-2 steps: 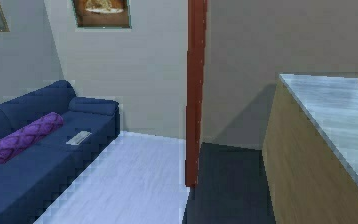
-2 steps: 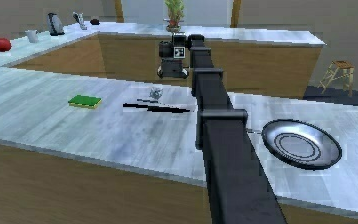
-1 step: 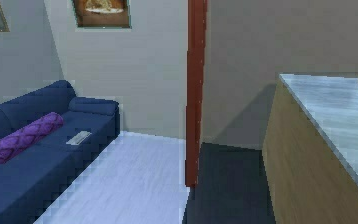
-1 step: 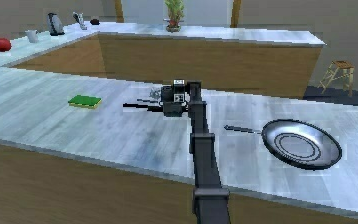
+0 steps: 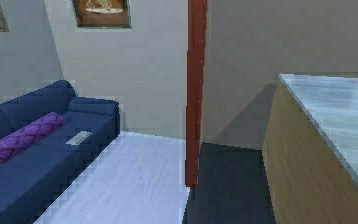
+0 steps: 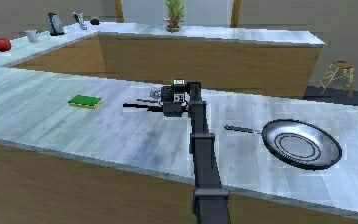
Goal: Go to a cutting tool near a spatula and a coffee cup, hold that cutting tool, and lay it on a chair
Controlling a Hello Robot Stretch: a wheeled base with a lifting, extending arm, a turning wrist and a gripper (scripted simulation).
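Note:
In the arm side view my arm (image 6: 202, 150) reaches out over the near grey marble counter (image 6: 107, 135). The gripper (image 6: 137, 104) points toward that view's left, with its dark body and white marker squares behind it. Small dark thin shapes lie on the counter at the fingers, too small to name. I cannot tell whether the gripper holds anything. A flat green thing (image 6: 85, 101) lies on the counter left of the gripper. On the far counter stand a white cup (image 6: 32, 35) and dark upright things (image 6: 55, 22).
A frying pan (image 6: 300, 142) lies on the near counter right of the arm. A red round thing (image 6: 1, 44) and a potted plant (image 6: 173, 12) stand on the far counter; a wooden stool (image 6: 337, 72) stands beyond. The forward view holds a blue sofa (image 5: 47, 140), a red-brown door frame (image 5: 195, 90) and a counter end (image 5: 317, 130).

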